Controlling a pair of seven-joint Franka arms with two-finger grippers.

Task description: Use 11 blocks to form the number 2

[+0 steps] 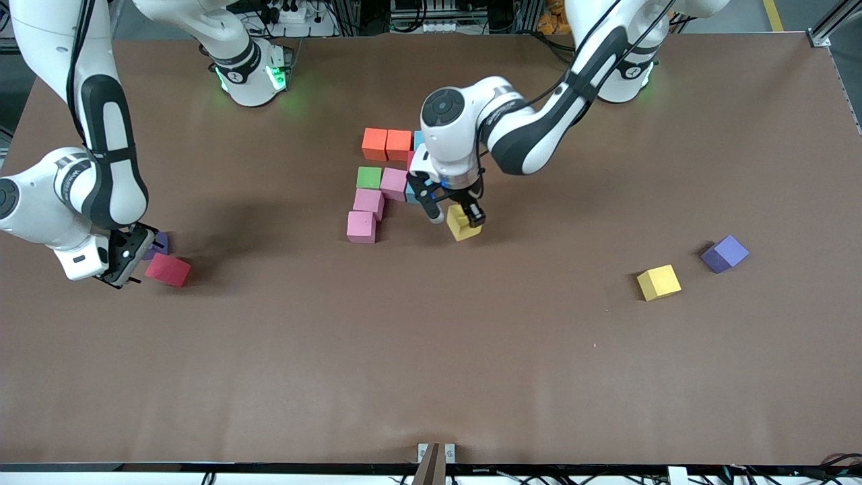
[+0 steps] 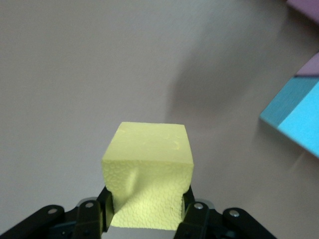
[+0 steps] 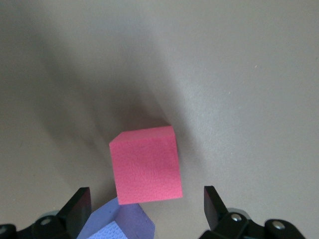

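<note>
My left gripper (image 1: 458, 219) is shut on a yellow block (image 1: 463, 223), well above the table beside the grouped blocks. In the left wrist view the yellow block (image 2: 148, 149) fills the space between the fingers (image 2: 192, 211). The group holds two orange blocks (image 1: 386, 143), a green one (image 1: 369, 177), three pink ones (image 1: 368, 202) and a light blue one (image 1: 410, 193) partly hidden by the left hand. My right gripper (image 1: 128, 261) hangs open at the right arm's end, over a crimson block (image 1: 168, 270) and a purple cube (image 1: 159, 242). Both show between its open fingers: crimson block (image 3: 146, 165), purple cube (image 3: 119, 224).
A second yellow cube (image 1: 658, 282) and a purple cube (image 1: 724, 254) lie loose toward the left arm's end of the table. A light blue block (image 2: 299, 117) and a pink edge (image 2: 306, 7) show in the left wrist view. Brown tabletop (image 1: 431, 370) stretches toward the front camera.
</note>
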